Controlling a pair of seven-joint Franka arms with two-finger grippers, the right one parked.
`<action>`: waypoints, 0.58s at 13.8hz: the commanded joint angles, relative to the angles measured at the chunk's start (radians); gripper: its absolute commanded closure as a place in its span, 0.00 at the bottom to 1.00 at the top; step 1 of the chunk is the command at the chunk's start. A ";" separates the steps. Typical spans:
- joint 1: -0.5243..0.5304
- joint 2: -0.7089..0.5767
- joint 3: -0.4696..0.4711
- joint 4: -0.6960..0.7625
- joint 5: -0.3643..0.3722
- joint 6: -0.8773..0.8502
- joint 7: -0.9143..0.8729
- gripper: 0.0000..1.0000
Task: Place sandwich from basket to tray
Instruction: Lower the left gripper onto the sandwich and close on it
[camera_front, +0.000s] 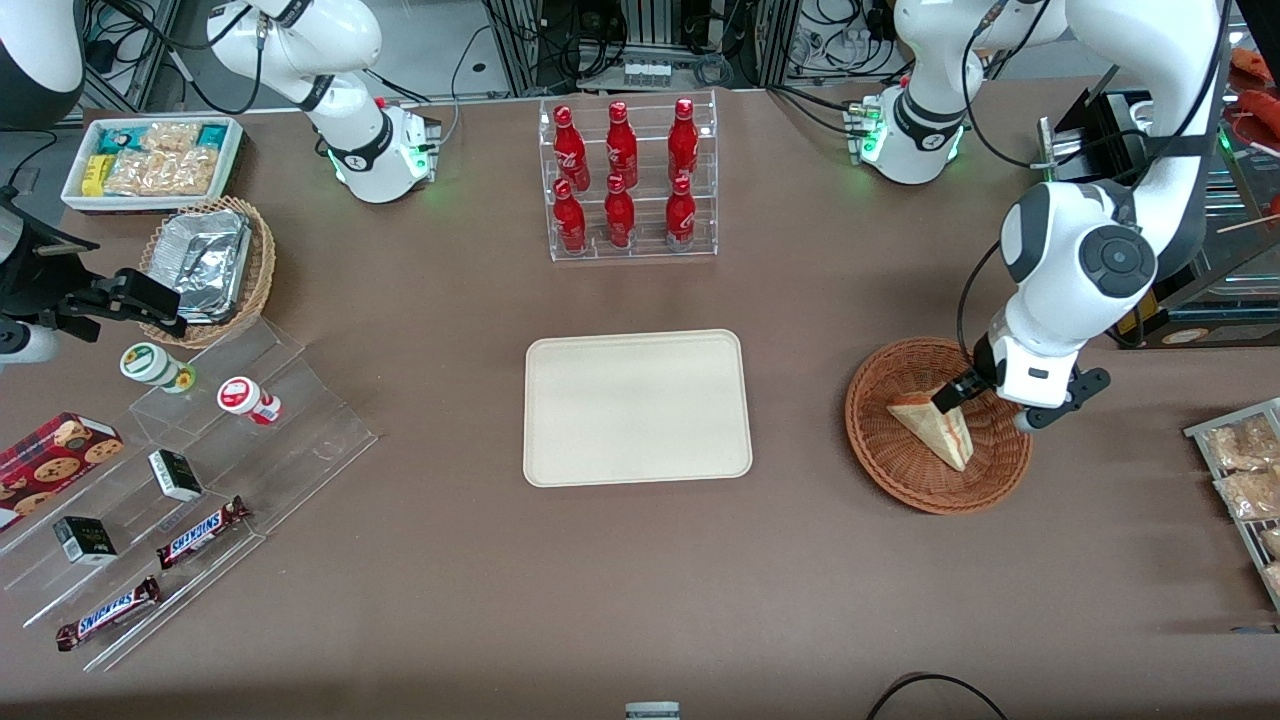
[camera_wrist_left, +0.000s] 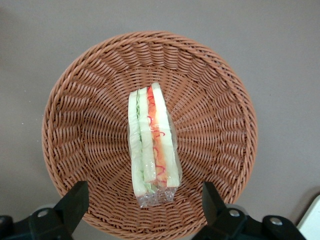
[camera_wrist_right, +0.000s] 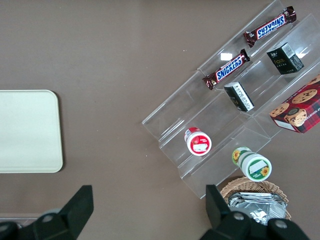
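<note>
Inside the wicker basket (camera_front: 905, 470) the wrapped sandwich (camera_wrist_left: 152, 145) lies just under the left gripper (camera_wrist_left: 145, 207), its fingers spread wide, while the front view shows the cream tray (camera_front: 637, 407) well apart.

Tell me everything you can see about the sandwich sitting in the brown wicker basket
The sandwich is a small triangular wedge sealed in clear plastic wrap, pale bread with green and red-orange filling stripes along its cut edge. It stands on edge, cut side up, near the middle of the round reddish-brown woven basket, touching only the basket's weave. The gripper hovers above it with jaws open, straddling the sandwich's narrow end without touching it. The cream tray lies in the middle of the table between the two arms, with nothing on it.
</note>
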 joint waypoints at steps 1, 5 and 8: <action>-0.005 0.022 0.002 -0.020 0.005 0.051 -0.025 0.00; -0.005 0.071 0.002 -0.020 0.003 0.080 -0.034 0.00; -0.005 0.106 0.002 -0.021 0.003 0.118 -0.062 0.00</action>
